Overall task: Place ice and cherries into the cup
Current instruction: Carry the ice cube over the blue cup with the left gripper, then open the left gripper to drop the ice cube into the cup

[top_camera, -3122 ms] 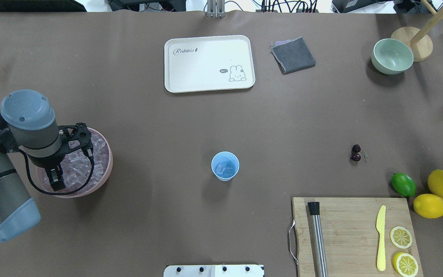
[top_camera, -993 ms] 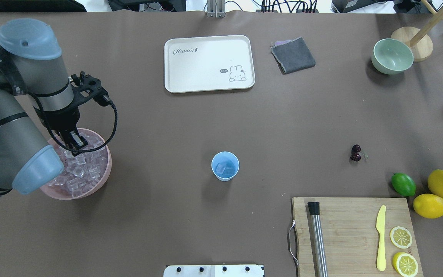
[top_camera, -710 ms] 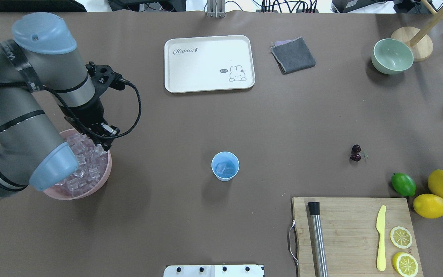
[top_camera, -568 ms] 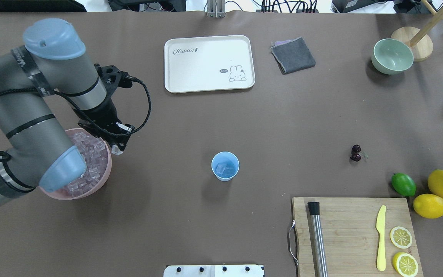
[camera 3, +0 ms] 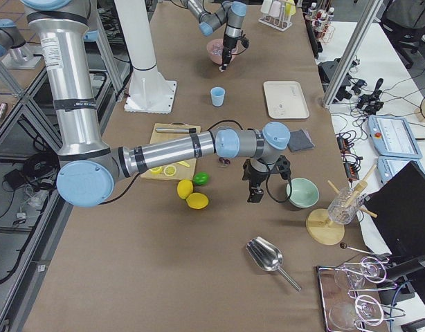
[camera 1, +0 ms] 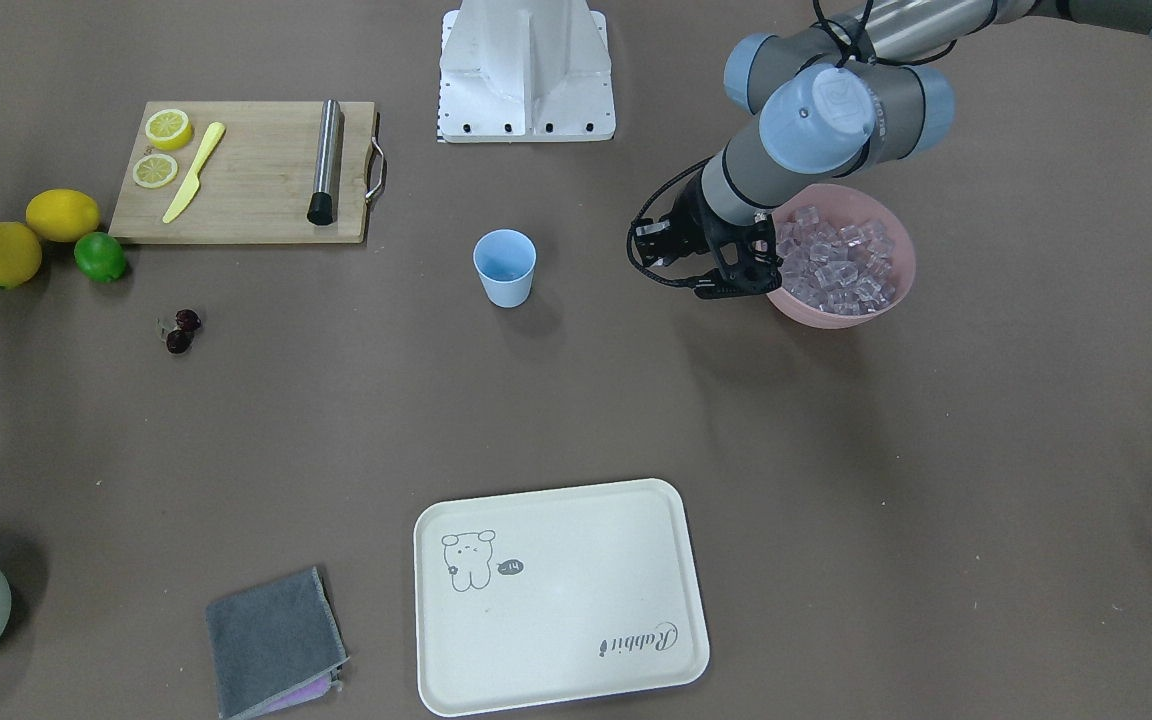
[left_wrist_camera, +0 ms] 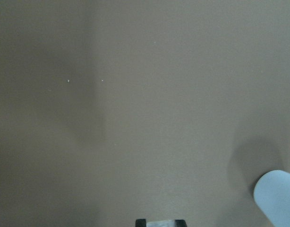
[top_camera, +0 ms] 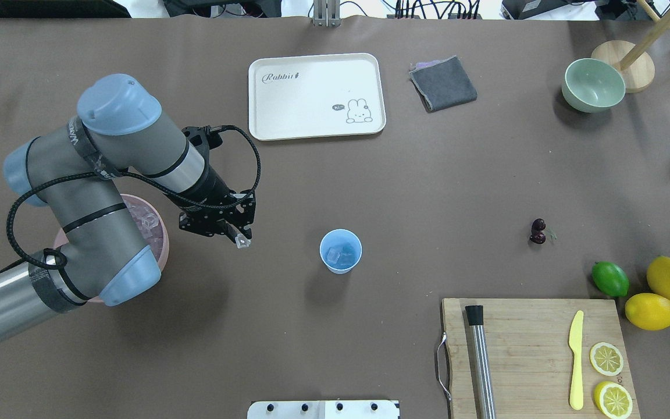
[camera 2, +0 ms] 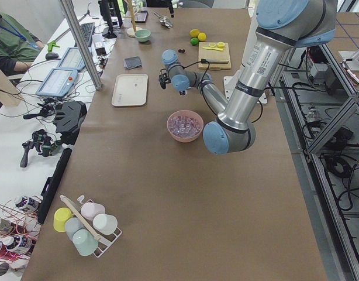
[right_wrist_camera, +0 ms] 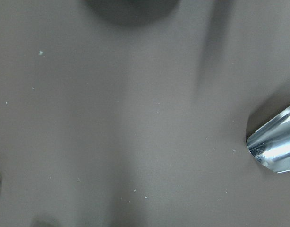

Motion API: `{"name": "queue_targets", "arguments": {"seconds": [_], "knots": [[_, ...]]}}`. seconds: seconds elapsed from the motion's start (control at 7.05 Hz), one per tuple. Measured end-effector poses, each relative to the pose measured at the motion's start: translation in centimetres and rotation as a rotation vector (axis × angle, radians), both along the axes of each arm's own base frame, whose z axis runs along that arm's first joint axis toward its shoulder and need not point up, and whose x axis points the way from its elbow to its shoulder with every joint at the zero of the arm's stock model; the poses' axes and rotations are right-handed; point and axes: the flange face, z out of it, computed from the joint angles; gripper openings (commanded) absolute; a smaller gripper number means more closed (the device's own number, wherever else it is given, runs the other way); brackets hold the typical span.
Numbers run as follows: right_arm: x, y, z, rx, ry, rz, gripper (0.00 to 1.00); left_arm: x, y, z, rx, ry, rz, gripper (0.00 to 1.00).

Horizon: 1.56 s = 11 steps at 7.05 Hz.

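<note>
Fingers [top_camera: 234, 234] of the left gripper [top_camera: 242, 240] are pinched on a single clear ice cube [top_camera: 245, 244], which also shows between two black tips at the bottom edge of the left wrist view. That gripper hangs above the bare brown table [top_camera: 288, 331], roughly midway between the pink bowl [camera 1: 820, 312] and the cup [top_camera: 341, 251], clear of both. The light blue cup stands upright near the table's middle with some ice [top_camera: 335, 254] lying in its bottom. The pink bowl, on the robot's left, holds a heap of cubes [camera 1: 831, 262] and is partly hidden under the left arm in the overhead view. The cherries [top_camera: 538, 231] lie on the table well apart from the cup, on the robot's right, with a lime [top_camera: 610, 279] and two lemons [top_camera: 669, 279] near them. Just beside the fruit is a wooden cutting board [top_camera: 530, 343] bearing a yellow knife [top_camera: 576, 359], two lemon slices [top_camera: 606, 358] and a metal rod [top_camera: 480, 364] with a black end. Along the far side lie a white tray [top_camera: 312, 99], a folded grey cloth [top_camera: 443, 83] and a pale green bowl [top_camera: 579, 99]. The right gripper [camera 3: 252, 194] shows only small in the exterior right view, pointing down near the green bowl; I cannot tell whether its fingers are spread or together. Its wrist camera sees bare table and the edge of a metal scoop [right_wrist_camera: 276, 150].
</note>
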Motion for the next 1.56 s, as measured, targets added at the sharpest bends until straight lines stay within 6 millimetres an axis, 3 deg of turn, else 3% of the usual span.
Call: {"name": "queue_targets", "arguments": {"seconds": [0.14, 0.43, 0.71, 0.99, 1.28, 1.56], "knots": [[0.0, 0.0, -0.1, 0.002, 0.0, 0.001, 1.0, 1.0, 0.6, -0.6, -0.082, 0.042, -0.022, 0.06], [0.1, 0.0, -0.2, 0.002, -0.001, 0.003, 1.0, 4.3, 2.1, -3.9, -0.2, 0.093, -0.037, 0.06], [0.0, 0.0, -0.2, 0.003, -0.001, 0.003, 1.0, 6.7, 3.6, -6.9, -0.242, 0.11, -0.058, 0.07], [0.0, 0.0, -0.3, 0.003, -0.001, 0.002, 1.0, 8.1, 3.7, -8.8, -0.249, 0.117, -0.09, 0.08], [0.0, 0.0, -0.2, 0.002, -0.002, 0.002, 1.0, 9.2, 2.8, -9.8, -0.243, 0.12, -0.14, 0.09], [0.0, 0.0, -0.2, 0.002, -0.002, 0.002, 1.0, 9.7, 2.4, -9.4, -0.237, 0.121, -0.155, 0.27]]}}
